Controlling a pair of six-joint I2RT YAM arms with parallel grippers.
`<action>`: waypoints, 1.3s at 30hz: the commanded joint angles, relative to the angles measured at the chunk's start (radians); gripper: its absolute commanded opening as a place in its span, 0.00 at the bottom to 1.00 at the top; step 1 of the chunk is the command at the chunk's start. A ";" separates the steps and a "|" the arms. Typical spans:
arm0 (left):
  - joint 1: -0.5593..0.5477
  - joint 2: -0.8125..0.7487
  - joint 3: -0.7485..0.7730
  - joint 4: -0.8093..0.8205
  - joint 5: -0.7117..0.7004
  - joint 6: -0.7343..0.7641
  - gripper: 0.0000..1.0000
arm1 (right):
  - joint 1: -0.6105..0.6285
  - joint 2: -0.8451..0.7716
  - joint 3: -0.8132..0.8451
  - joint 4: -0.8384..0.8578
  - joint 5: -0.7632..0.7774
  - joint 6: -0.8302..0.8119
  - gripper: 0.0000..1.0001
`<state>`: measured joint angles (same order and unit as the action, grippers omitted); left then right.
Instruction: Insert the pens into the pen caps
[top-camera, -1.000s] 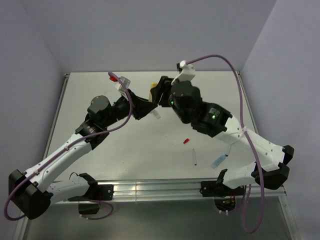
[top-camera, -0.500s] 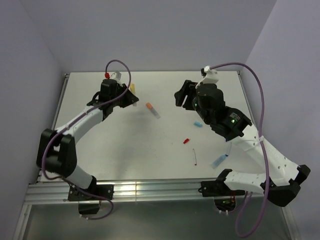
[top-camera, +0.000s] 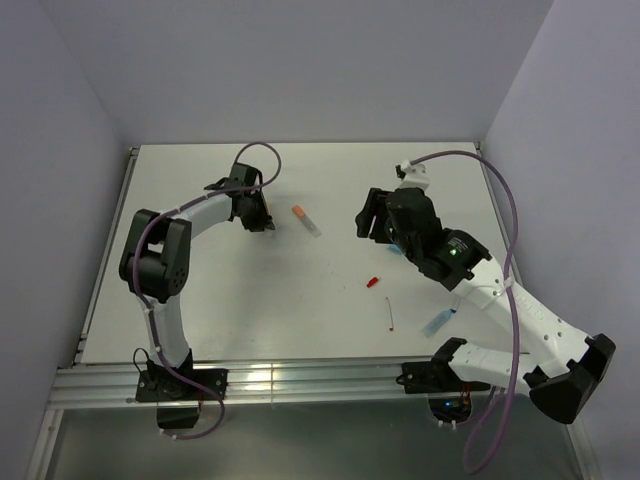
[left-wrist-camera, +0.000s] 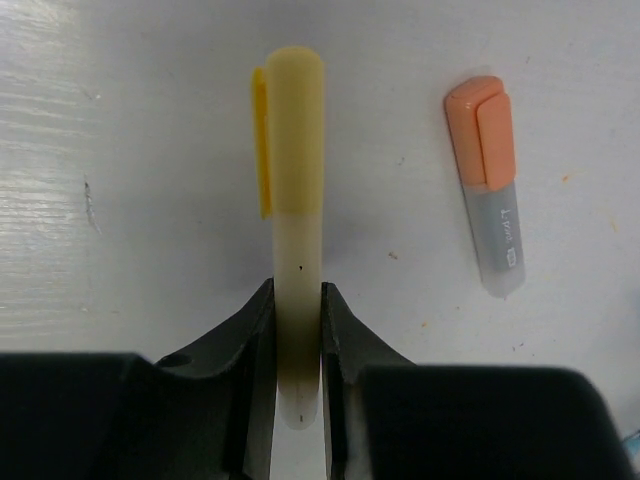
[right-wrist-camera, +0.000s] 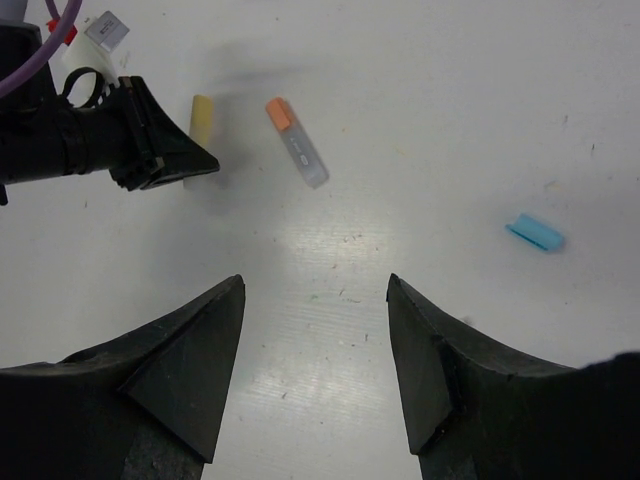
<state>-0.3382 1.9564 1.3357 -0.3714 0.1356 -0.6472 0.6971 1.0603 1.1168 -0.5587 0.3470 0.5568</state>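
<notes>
My left gripper (left-wrist-camera: 298, 300) is shut on a yellowish pen (left-wrist-camera: 297, 200) with its yellow cap on, low over the table at the back left (top-camera: 262, 220). An orange-capped white pen (left-wrist-camera: 488, 180) lies just right of it, and also shows in the top view (top-camera: 306, 220). My right gripper (right-wrist-camera: 315, 285) is open and empty above the table middle (top-camera: 370, 215). A light blue cap (right-wrist-camera: 535, 232) lies to its right. A red cap (top-camera: 372, 283), a thin red pen (top-camera: 389, 314) and a light blue pen (top-camera: 440, 320) lie near the front right. No dark blue pen or cap shows.
The left arm is folded back on itself along the table's left side (top-camera: 160, 250). The right arm stretches from the front right corner (top-camera: 520, 320). Grey walls enclose the white table (top-camera: 200, 300) at the back and both sides.
The two grippers have parted from the middle. My left gripper swung back left and down to the table with the yellow pen. My right gripper drew back right, open. The orange-capped pen now lies on the table.
</notes>
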 joint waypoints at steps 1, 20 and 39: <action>-0.004 0.006 0.059 -0.040 -0.057 0.041 0.18 | -0.014 -0.031 -0.020 0.039 -0.008 0.000 0.66; -0.002 -0.073 0.006 -0.015 -0.105 0.067 0.42 | -0.053 -0.036 -0.051 -0.001 0.000 -0.037 0.66; -0.082 -0.622 -0.124 0.031 0.137 0.069 0.49 | -0.108 -0.014 -0.386 -0.104 -0.140 0.164 0.55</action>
<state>-0.3939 1.4101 1.2415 -0.3752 0.1978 -0.5873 0.5953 1.0447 0.7582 -0.6464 0.2443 0.6430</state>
